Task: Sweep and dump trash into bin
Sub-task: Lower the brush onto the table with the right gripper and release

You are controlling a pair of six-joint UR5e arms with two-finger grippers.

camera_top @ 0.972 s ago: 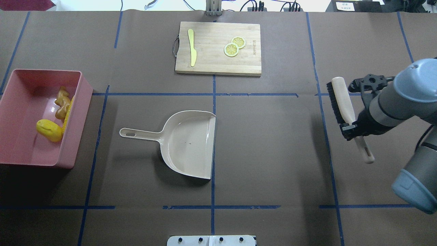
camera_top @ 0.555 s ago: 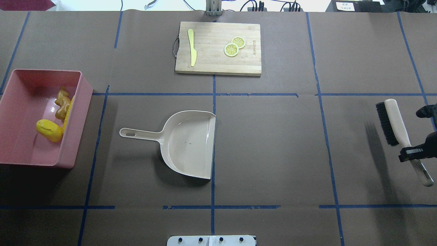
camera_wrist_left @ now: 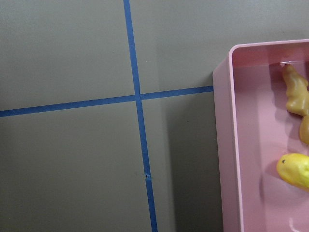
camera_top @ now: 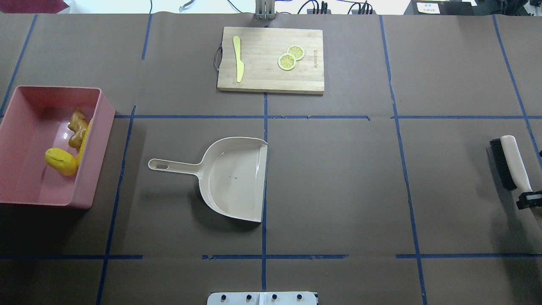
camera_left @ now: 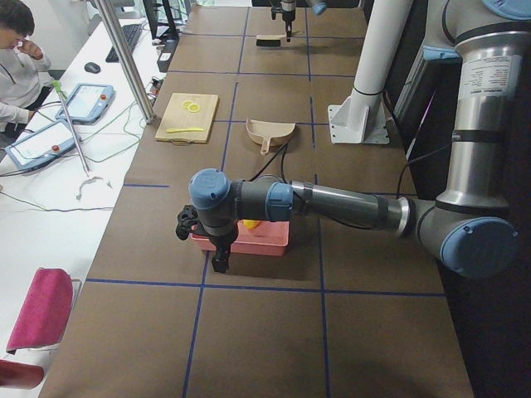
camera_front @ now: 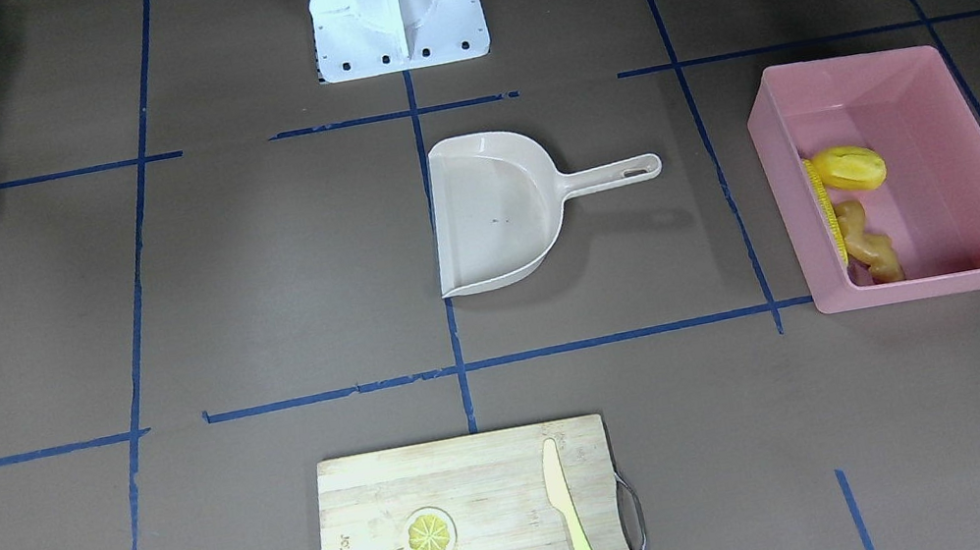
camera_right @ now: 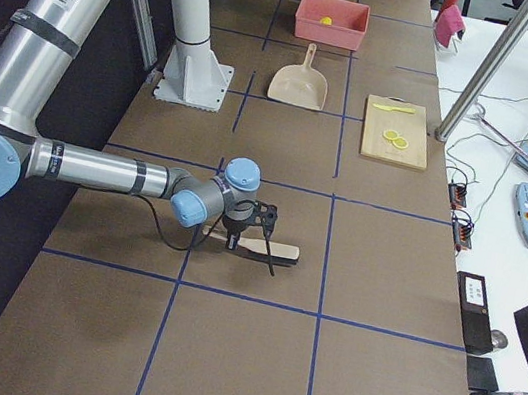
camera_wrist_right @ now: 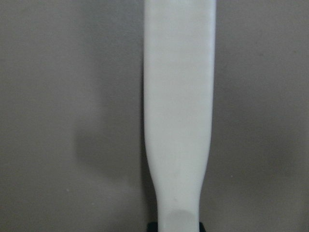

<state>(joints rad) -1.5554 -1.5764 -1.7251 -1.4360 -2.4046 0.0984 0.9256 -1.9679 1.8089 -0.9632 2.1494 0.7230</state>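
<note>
Brown desk (camera_top: 338,178), trash (camera_top: 67,144) all in the bin (camera_top: 99,144), dustpan (camera_top: 233,178) empty.
The right fingers (camera_top: 526,200) clamp the brush (camera_top: 514,163) handle low over the desk; the left fingers (camera_left: 219,260), empty but with their opening unreadable, hang beside the bin, and one careless swing could knock it.

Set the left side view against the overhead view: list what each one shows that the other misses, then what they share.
Only the left side view: the left arm, stretched out over the table and ending at the bin, and a person at a side desk. Only the overhead view: the ginger root and the corn cob lying inside the bin. Both: the bin, the dustpan, the cutting board and the brush.
</note>
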